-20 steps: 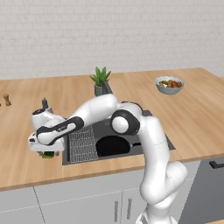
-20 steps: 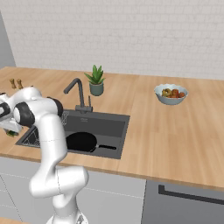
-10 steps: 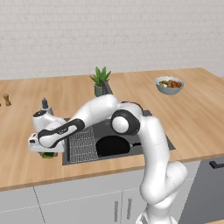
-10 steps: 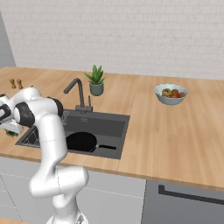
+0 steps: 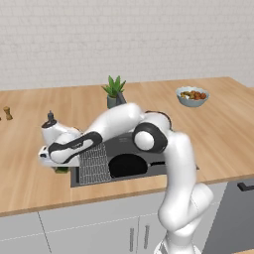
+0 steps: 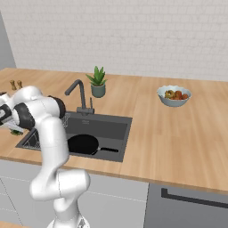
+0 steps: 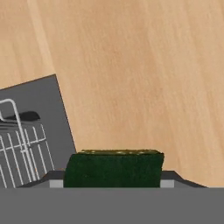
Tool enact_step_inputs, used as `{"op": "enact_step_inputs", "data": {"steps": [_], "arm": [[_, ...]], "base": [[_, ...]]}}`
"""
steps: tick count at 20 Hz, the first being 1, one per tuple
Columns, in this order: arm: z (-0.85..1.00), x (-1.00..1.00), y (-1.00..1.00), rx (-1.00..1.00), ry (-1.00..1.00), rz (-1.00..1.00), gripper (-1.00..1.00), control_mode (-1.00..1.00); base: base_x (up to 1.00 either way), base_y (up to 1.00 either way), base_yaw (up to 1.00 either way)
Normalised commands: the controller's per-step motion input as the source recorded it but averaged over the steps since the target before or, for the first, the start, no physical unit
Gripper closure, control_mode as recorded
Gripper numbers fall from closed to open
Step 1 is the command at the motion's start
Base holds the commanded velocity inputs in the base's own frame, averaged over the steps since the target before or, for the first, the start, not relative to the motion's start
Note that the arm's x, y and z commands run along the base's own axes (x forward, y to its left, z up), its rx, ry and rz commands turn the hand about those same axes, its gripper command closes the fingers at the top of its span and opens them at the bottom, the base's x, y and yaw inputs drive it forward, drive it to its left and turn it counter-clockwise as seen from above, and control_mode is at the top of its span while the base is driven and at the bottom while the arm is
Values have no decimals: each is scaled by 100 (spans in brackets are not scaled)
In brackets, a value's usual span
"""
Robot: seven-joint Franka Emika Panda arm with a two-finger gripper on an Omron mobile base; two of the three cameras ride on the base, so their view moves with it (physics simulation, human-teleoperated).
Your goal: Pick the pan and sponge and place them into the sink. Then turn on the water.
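The sponge (image 7: 113,168), dark green on top, is held above the wooden counter just left of the sink (image 5: 124,144). My gripper (image 7: 113,181) reaches down over it, one fingertip pressed against each of its short sides. In the left base view the hand covers most of the sponge (image 5: 62,169), and a green corner shows under it. The black pan (image 5: 126,166) lies in the sink basin with its handle pointing right. From the right base the pan (image 6: 82,143) sits beside the drain area. No water shows at the dark faucet (image 6: 78,89).
A wire rack (image 5: 94,163) fills the sink's left side, right next to my hand. Behind the hand stands a grey soap dispenser (image 5: 49,126). A potted plant (image 5: 114,92) and a fruit bowl (image 5: 192,95) sit farther back, shakers (image 5: 7,113) at far left.
The jaws have narrowed around the sponge and the hand has risen and moved right with it. The pan and the rest have not moved.
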Motion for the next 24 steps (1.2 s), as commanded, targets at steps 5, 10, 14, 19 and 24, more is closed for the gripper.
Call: {"op": "enact_step_inputs", "data": {"steps": [5,10,14,19,24], "arm": [[25,-6,-96,0,-4,0,100,-100],[2,0,-100,-1,0,0,100,-100],[26,0,-100,0,0,0,100,-100],[49,0,-100,2,10,-1,100,-100],[18,-8,-100,0,18,-2,100,-100]], "base": [[0,0,0],[0,0,0],[0,0,0],[0,0,0],[0,0,0]]}}
